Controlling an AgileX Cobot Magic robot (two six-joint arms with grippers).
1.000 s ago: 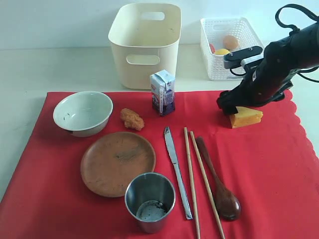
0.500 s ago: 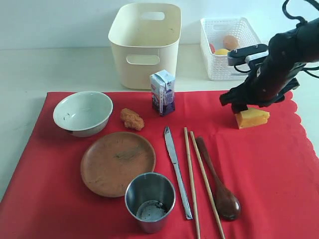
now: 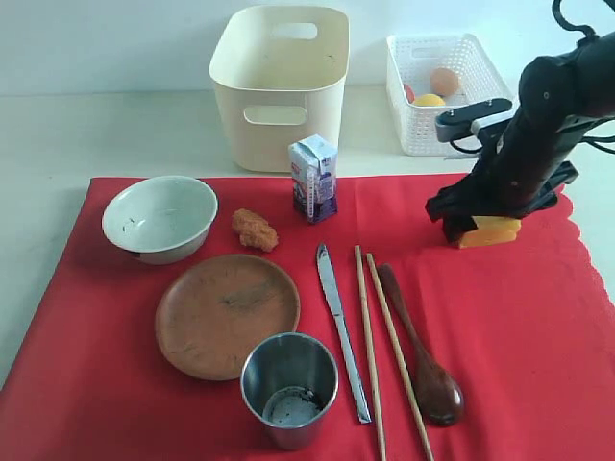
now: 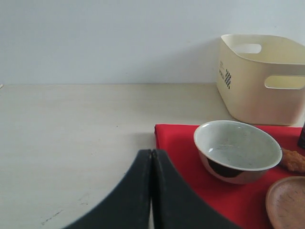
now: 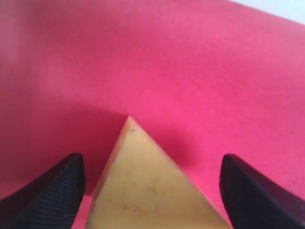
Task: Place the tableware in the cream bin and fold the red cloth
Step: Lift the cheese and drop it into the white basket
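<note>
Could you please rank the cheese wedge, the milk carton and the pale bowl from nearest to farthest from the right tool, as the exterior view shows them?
1. Cheese wedge, on the right, directly at the right tool.
2. Milk carton, in the middle of the scene.
3. Pale bowl, far over on the left.

Robot test bench, laboratory type. Evidence: bare pale tabletop (image 3: 58, 134), blank white wall (image 3: 115, 38) beyond the right arm (image 3: 543, 115), red cloth (image 3: 519, 327) beneath it dressed as a staged place setting.
</note>
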